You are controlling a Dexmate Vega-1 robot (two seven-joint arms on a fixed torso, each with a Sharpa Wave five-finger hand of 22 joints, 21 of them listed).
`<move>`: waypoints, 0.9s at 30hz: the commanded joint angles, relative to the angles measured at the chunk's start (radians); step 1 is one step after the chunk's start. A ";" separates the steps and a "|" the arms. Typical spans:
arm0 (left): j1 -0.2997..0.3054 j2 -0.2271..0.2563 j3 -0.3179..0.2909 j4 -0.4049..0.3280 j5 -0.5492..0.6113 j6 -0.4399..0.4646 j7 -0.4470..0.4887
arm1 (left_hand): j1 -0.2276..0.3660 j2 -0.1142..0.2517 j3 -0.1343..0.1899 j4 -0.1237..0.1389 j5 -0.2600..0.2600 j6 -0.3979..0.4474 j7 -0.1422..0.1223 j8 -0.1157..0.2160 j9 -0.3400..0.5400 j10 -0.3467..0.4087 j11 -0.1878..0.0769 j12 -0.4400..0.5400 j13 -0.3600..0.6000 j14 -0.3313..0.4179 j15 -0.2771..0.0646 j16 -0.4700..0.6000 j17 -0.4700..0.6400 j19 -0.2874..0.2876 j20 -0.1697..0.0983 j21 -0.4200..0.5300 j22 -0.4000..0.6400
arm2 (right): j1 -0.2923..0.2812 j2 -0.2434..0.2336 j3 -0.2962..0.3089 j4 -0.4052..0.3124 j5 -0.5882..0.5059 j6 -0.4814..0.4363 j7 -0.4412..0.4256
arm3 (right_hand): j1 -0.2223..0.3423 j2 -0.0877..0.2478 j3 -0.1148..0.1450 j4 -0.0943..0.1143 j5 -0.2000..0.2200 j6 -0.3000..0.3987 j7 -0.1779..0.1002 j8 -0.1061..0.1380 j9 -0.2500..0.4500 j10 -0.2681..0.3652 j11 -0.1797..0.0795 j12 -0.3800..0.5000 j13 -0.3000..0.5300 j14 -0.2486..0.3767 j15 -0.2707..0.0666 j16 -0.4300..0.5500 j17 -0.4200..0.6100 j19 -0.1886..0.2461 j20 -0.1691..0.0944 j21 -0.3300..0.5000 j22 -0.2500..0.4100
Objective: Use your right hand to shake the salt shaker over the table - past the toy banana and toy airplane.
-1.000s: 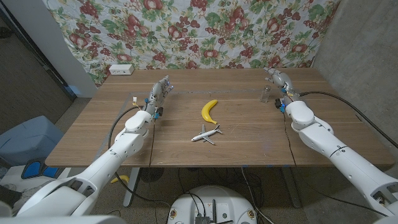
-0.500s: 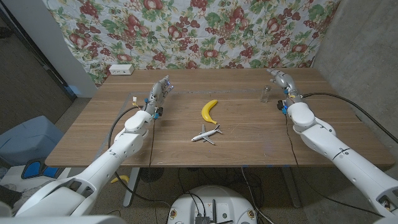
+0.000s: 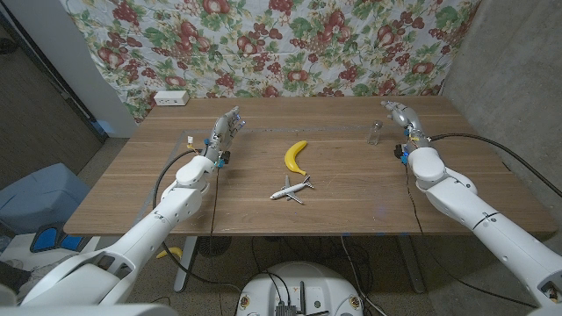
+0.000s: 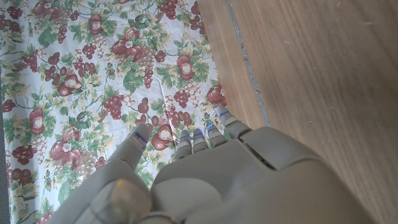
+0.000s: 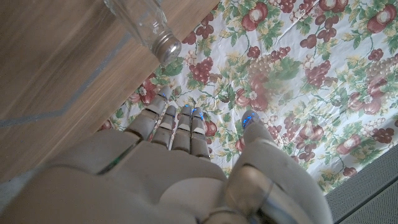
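Salt shaker: standing upright on the tabletop (image 3: 132, 175), the salt shaker (image 3: 375, 132) is a little clear glass one with a metal cap, about level with the toy banana's far end and off to the robot's right of it.
Right hand: the right hand (image 3: 399, 116) sits just beside the shaker on its outer side, not touching it as far as I can tell. In the right wrist view its fingers (image 5: 180, 124) are spread loosely and hold nothing, with the shaker (image 5: 146, 25) ahead of the fingertips.
Left hand: the left hand (image 3: 226, 127) is parked well away from the shaker, on the far side of the banana, fingers (image 4: 199, 140) relaxed and empty.
Toy airplane: the toy airplane (image 3: 291, 189) lies just on the robot's side of the banana.
Progress: barely started, I'd say. The reach looks about done, but no grasp yet, so gripping, lifting and shaking are all left.
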 commanded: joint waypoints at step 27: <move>-0.020 -0.008 0.005 0.028 -0.003 0.005 -0.014 | -0.004 0.064 0.001 -0.010 0.006 0.009 -0.005 0.004 0.003 0.003 -0.004 0.003 0.004 0.008 -0.035 0.004 0.006 0.005 0.000 -0.004 0.004 | 0.031 -0.018 -0.069 -0.036 -0.089 -0.210 -0.047 | 0.025 -0.003 0.007 -0.020 0.007 0.003 -0.013 -0.004 0.006 0.003 -0.021 -0.001 0.002 -0.003 -0.012 -0.009 0.002 -0.005 0.002 -0.005 0.003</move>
